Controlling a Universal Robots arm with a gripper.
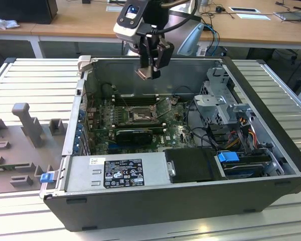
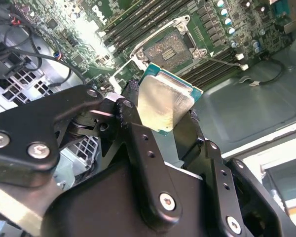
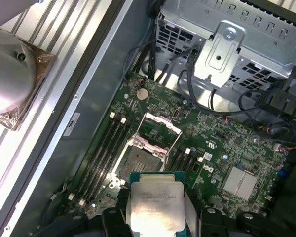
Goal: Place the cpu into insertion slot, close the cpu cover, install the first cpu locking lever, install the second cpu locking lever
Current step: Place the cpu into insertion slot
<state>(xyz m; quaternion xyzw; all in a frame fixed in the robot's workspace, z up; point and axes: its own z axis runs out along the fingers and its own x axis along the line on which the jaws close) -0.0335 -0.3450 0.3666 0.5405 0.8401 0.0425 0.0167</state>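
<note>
My gripper (image 1: 150,69) hangs above the open computer case, shut on the cpu (image 1: 143,74), a flat silvery-beige chip. In both wrist views the cpu (image 2: 165,101) (image 3: 155,205) sits edge-held between the black fingers (image 2: 138,138). The insertion slot (image 1: 139,116) (image 2: 170,49) (image 3: 140,160) lies well below it on the green board, its dark pin field bare. The cpu cover (image 1: 163,106) (image 3: 158,131) stands tilted up at the socket's edge on the exterior view's right. The locking levers can be seen beside the socket in both wrist views.
Black memory slots (image 1: 135,99) flank the socket. A grey power supply (image 1: 120,173) fills the case's near side, and a metal drive cage (image 1: 226,105) with cables stands on the exterior view's right. Grey fixtures (image 1: 27,125) sit outside on the exterior view's left.
</note>
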